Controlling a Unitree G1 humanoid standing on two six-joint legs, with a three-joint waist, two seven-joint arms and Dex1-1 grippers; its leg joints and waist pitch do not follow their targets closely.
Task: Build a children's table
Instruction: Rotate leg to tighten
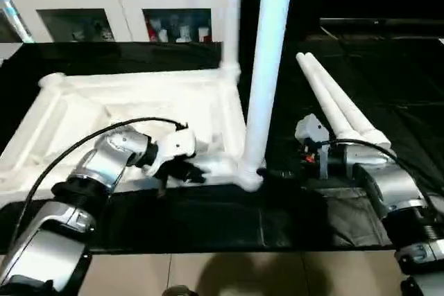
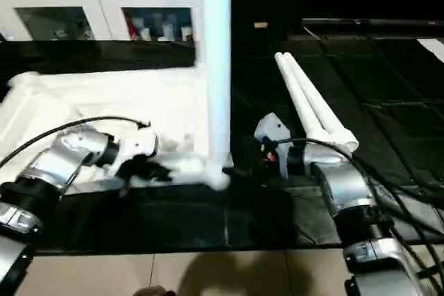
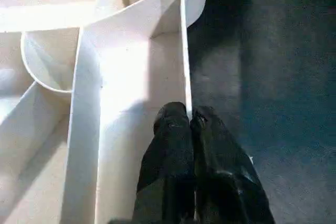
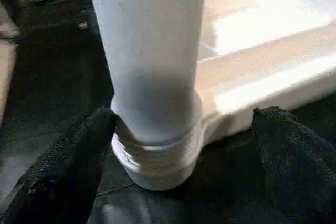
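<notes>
The children's table top (image 1: 139, 98) lies upside down on the black mat, ribs up. One white leg (image 1: 267, 67) stands upright in the near right corner socket (image 1: 248, 175), and its threaded base (image 4: 157, 156) shows above the socket. A second leg (image 1: 232, 12) stands at the far right corner. Two more legs (image 1: 333, 102) lie side by side on the mat to the right. My left gripper (image 3: 188, 121) is shut on the top's thin near rim (image 3: 185, 51). My right gripper (image 4: 184, 116) is open, one finger on each side of the near leg's base.
A white glass-door cabinet (image 1: 118, 5) stands behind the mat. The black mat (image 1: 208, 220) ends at a tiled floor (image 1: 229, 272) near me. My right forearm (image 1: 388, 185) lies just in front of the two loose legs.
</notes>
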